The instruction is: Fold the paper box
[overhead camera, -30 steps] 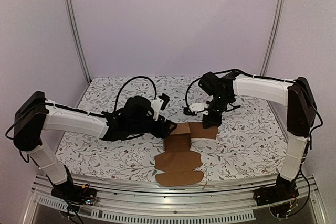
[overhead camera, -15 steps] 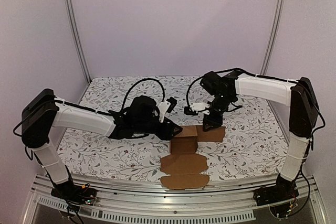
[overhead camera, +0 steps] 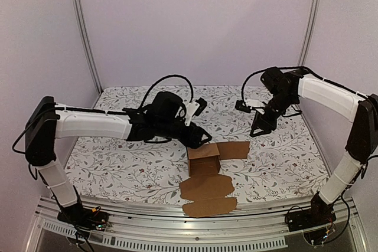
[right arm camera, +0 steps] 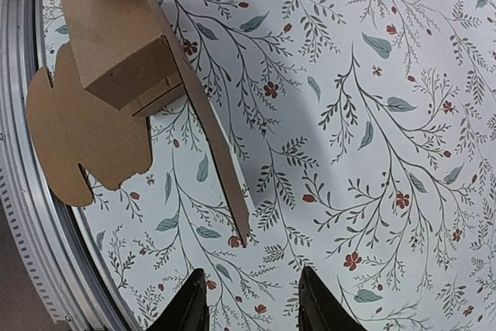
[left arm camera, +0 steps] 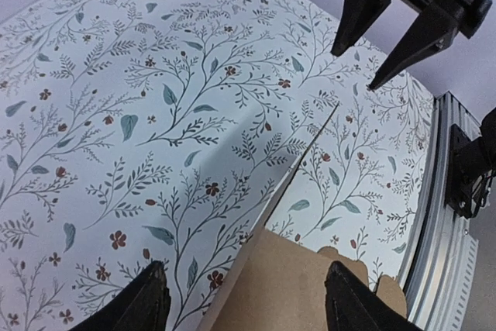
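The paper box (overhead camera: pixel 204 159) is brown cardboard, partly folded, with upright walls around a small square. One flap (overhead camera: pixel 234 149) lies out to the right, and rounded flaps (overhead camera: pixel 207 188) lie flat toward the near edge. My left gripper (overhead camera: pixel 201 137) is at the box's far-left corner. In the left wrist view it (left arm camera: pixel 244 269) is open, with a cardboard panel (left arm camera: pixel 298 284) lying between and below its fingers. My right gripper (overhead camera: pixel 260 127) hangs open above the cloth, right of the box and apart from it. In its wrist view it (right arm camera: pixel 252 273) holds nothing, and the box (right arm camera: pixel 116 32) is at upper left.
A floral cloth (overhead camera: pixel 118 163) covers the table. An aluminium rail (overhead camera: pixel 195 228) runs along the near edge, close to the box's lowest flap. Metal posts (overhead camera: pixel 82 28) stand at the back corners in front of plain walls.
My right gripper has opened, let go of the right flap and drawn back up and to the right. My left gripper has reached rightward to the box's far-left corner.
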Controlling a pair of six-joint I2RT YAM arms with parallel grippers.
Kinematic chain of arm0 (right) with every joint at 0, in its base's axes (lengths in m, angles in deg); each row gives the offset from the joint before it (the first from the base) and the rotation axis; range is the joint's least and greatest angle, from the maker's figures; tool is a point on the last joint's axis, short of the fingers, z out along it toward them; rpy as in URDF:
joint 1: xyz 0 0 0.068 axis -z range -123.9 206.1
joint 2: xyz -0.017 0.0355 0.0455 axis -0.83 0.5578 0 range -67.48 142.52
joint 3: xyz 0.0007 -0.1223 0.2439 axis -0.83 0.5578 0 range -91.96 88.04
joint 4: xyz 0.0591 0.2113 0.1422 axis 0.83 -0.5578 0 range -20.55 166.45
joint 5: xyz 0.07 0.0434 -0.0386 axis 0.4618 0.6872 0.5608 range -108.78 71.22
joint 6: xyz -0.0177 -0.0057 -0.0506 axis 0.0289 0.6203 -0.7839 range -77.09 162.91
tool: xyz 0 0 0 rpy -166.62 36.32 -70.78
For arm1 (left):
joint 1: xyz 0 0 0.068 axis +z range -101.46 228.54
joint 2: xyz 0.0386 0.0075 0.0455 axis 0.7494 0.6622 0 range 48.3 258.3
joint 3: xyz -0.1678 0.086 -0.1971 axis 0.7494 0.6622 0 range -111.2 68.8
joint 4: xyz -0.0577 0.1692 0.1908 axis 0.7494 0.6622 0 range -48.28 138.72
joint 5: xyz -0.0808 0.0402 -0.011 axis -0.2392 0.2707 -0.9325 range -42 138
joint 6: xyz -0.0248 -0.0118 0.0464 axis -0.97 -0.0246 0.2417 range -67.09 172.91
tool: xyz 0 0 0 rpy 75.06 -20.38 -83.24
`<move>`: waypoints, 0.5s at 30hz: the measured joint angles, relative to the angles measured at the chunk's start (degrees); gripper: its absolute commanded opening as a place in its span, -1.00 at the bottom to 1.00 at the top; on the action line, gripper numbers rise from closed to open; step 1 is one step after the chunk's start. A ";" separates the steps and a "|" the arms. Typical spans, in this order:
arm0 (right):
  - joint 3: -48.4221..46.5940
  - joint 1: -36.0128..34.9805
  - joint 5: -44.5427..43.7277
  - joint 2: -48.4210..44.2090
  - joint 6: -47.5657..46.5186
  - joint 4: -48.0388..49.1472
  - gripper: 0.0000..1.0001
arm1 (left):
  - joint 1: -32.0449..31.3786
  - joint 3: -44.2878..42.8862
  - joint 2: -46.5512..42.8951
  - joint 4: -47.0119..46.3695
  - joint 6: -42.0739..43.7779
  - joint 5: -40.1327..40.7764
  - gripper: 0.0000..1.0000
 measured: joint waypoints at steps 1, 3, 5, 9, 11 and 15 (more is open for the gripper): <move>0.28 0.46 0.28 0.46 -0.35 -0.09 -0.24 | 0.44 -3.10 1.99 1.53 1.05 -1.38 0.38; 0.35 1.66 1.33 1.99 -1.22 -0.37 -0.24 | 1.20 -7.02 5.16 3.61 2.62 -3.78 0.38; 0.28 2.84 2.12 3.91 -1.90 -0.37 -0.26 | 1.73 -8.61 7.45 5.79 4.09 -6.36 0.37; 0.26 4.22 2.60 7.80 -2.32 0.42 -0.27 | 1.88 -8.09 8.81 10.19 5.44 -10.64 0.32; 0.22 4.33 2.56 9.16 -2.27 1.09 -0.28 | 1.88 -7.72 8.81 11.13 5.68 -11.93 0.30; -1.31 4.31 2.60 12.11 -2.03 2.25 -0.30 | 1.88 -7.30 8.98 11.67 5.88 -13.57 0.28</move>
